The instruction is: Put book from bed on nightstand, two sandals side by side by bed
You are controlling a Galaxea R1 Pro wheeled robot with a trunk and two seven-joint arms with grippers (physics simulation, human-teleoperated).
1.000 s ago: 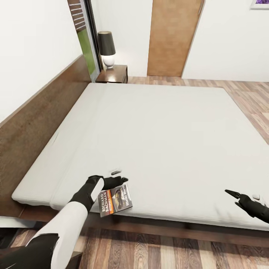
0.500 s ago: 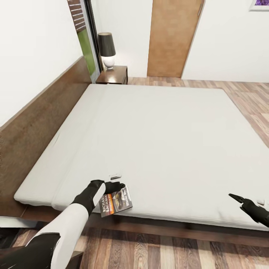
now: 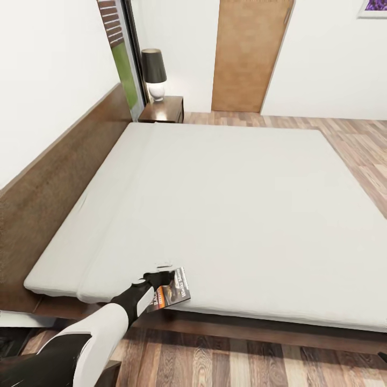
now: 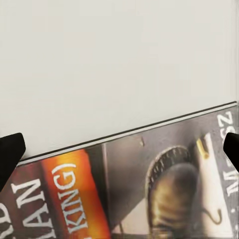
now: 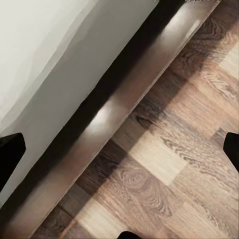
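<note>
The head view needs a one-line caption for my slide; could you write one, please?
Left gripper at the book on the near edge of the bed, nightstand with lamp beyond.

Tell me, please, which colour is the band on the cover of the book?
Orange, with pale lettering; the book shows it best in the left wrist view.

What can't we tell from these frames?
- Left gripper grip on the book: head view, arm covers the contact; left wrist view shows fingertips wide apart at the edges, contact unseen.
- Book title: head view too small; left wrist view crops it.
- Right gripper: right wrist view shows fingertips spread over the bed frame and floor.
- Nightstand drawer: too small, far.
</note>
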